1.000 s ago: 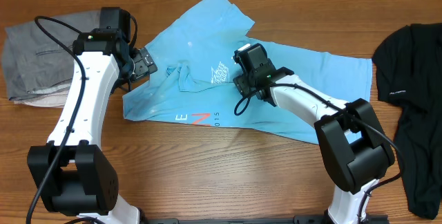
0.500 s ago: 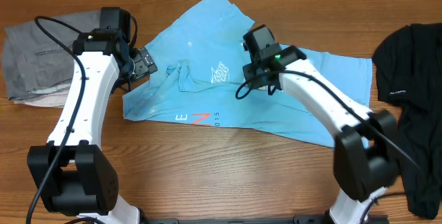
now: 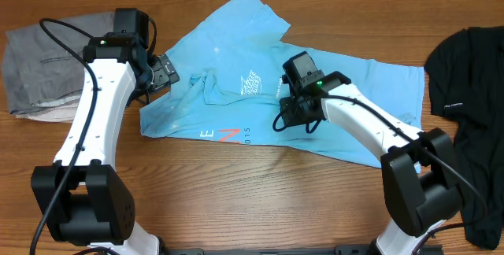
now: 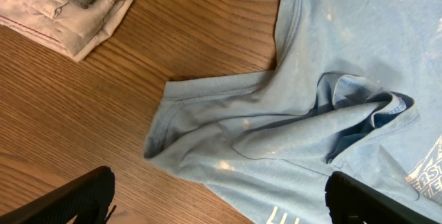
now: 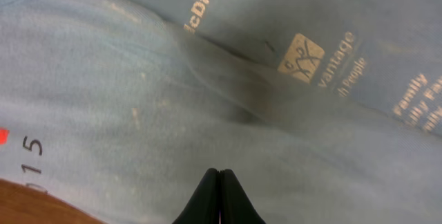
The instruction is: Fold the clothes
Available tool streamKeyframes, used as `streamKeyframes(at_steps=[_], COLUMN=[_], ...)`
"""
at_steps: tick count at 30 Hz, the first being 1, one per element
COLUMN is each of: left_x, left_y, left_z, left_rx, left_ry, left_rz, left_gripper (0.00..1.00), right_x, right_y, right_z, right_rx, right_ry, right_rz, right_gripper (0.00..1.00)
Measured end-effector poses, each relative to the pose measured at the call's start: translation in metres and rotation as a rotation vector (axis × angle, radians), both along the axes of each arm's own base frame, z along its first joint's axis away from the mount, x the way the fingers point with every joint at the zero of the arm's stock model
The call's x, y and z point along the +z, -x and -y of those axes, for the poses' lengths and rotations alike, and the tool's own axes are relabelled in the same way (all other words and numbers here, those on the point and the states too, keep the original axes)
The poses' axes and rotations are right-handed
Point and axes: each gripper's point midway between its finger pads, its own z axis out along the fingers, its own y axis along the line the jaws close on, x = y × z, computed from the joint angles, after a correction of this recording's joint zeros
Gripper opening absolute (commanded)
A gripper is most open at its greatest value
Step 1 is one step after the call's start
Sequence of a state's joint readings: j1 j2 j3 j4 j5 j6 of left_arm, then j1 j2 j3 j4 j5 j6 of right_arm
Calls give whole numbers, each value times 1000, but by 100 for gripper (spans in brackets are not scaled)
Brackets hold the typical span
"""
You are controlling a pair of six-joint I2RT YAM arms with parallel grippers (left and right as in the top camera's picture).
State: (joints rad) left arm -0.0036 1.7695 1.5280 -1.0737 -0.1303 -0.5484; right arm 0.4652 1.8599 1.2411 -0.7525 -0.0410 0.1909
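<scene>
The clothes are a light blue T-shirt point(image 3: 354, 90) spread crumpled across the middle of the table, with white print and a coral letter near its front hem. My left gripper point(image 3: 167, 72) hangs open over the shirt's left sleeve point(image 4: 207, 113), its fingers wide apart point(image 4: 221, 200). My right gripper point(image 3: 303, 115) is over the shirt's middle. Its fingers are shut tip to tip point(image 5: 219, 172) just above the printed blue cloth point(image 5: 311, 58), and no fabric shows between them.
A folded grey garment point(image 3: 39, 58) lies at the far left, and its corner shows in the left wrist view point(image 4: 69, 10). A black garment point(image 3: 472, 90) lies at the right edge. Bare wooden table point(image 3: 252, 192) runs along the front.
My right gripper has closed. It moved toward the front, staying at about the same height over the shirt's middle. The left arm has not moved.
</scene>
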Motion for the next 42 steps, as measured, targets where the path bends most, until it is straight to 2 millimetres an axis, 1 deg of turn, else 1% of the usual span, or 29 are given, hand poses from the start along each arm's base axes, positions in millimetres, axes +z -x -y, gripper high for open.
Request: streamKeyframes(at_steps=[5, 16, 23, 30, 37, 40, 42], left_x=[0, 0, 0, 0, 0, 0, 0], left_y=[0, 0, 0, 0, 0, 0, 0], left_z=[0, 0, 0, 0, 0, 0, 0], left_rx=[0, 0, 0, 0, 0, 0, 0], left_ry=[0, 0, 0, 0, 0, 0, 0], left_rz=[0, 0, 0, 0, 0, 0, 0], left_gripper=[100, 100, 100, 100, 100, 100, 100], right_x=[-9, -30, -32, -30, -27, -25, -25], right_y=[-5, 1, -6, -18, -33, -39, -39], right_z=[-4, 1, 3, 13, 28, 31, 32], right_rx=[-5, -11, -20, -48, -98, -115, -117], right_ry=[-29, -32, -26, 20, 30, 21, 6], right_rz=[40, 56, 103, 159, 199, 215, 205], right_gripper=[4, 4, 4, 4, 4, 4, 4])
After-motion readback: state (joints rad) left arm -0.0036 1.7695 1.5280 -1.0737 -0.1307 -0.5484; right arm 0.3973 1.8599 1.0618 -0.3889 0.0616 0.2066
